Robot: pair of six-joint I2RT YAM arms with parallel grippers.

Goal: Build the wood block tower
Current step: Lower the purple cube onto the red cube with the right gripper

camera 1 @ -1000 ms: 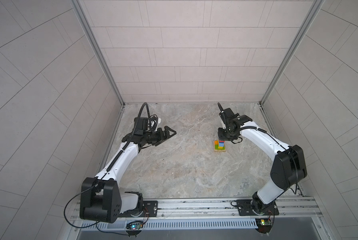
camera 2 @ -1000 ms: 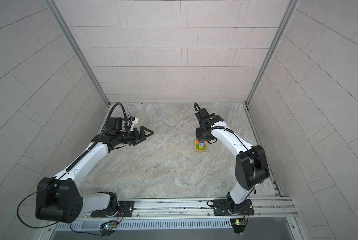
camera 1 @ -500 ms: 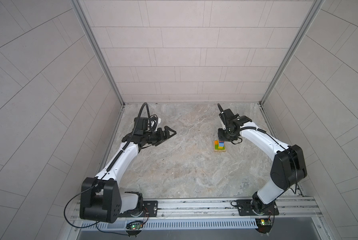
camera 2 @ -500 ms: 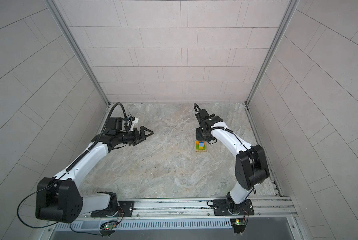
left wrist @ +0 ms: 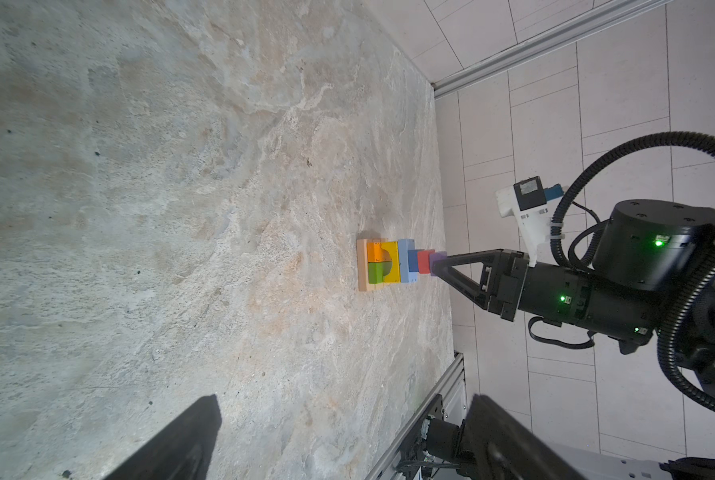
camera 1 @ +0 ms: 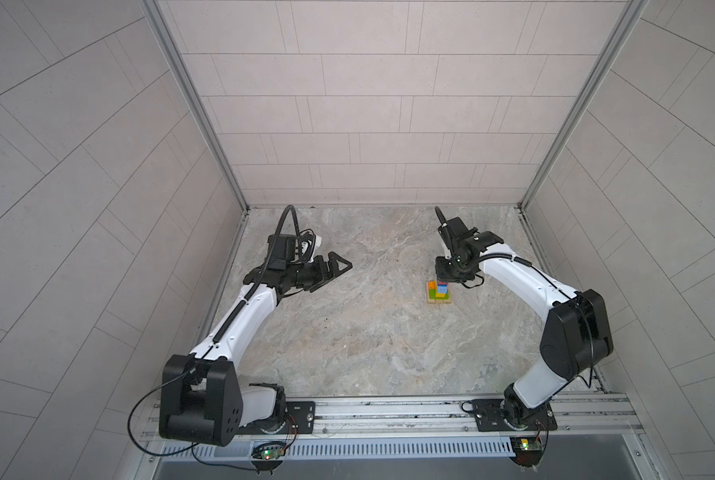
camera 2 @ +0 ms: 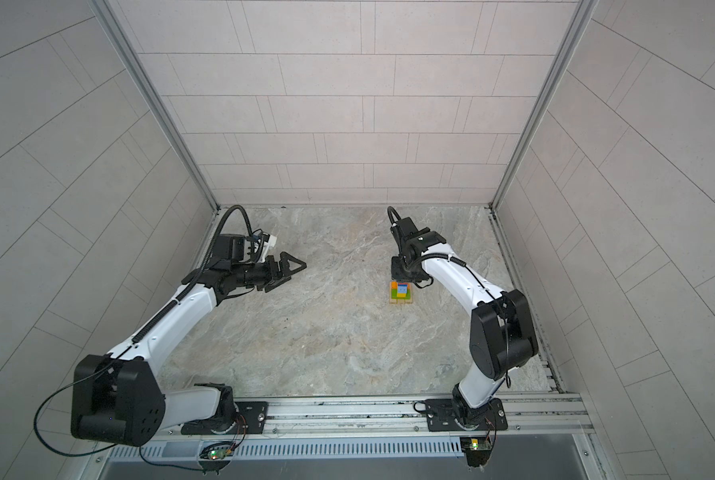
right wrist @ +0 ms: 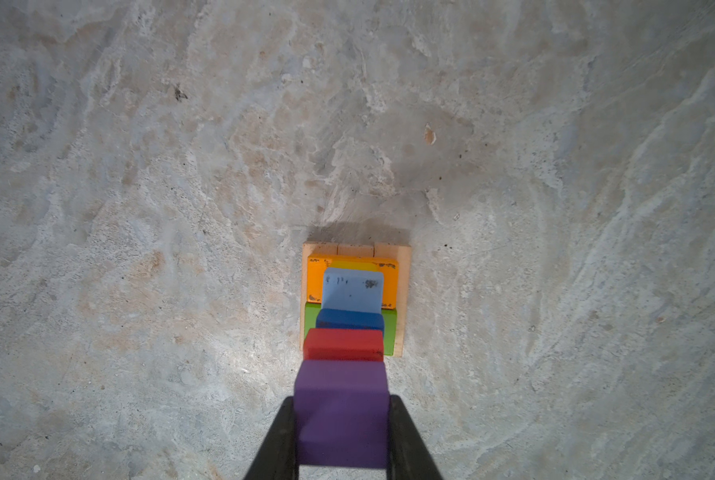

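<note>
Tower (camera 1: pixel 439 292) stands right of centre on the table (camera 1: pixel 347 332), toward the back.

Tan base (right wrist: pixel 403 291) lies flat on the stone. Orange (right wrist: pixel 315 280) and green (right wrist: pixel 311 326) sit side by side on it, with yellow (right wrist: pixel 353 264) and light-blue (right wrist: pixel 351 291) above. It narrows to blue cube (right wrist: pixel 349 320), then red cube (right wrist: pixel 343 345). Wide layers go low, likely for footing.

Purple cube (right wrist: pixel 341 411) is topmost. It looks to touch red in the left wrist view; whether it is fully seated, cannot tell.

Right gripper (right wrist: pixel 342 415) is clamped on purple's two sides from above, so the blocks below go untouched. Judged the last block: only release is left.

Left gripper (left wrist: pixel 345 415) is spread wide and empty, well apart to the left, clear of the stack.
</note>
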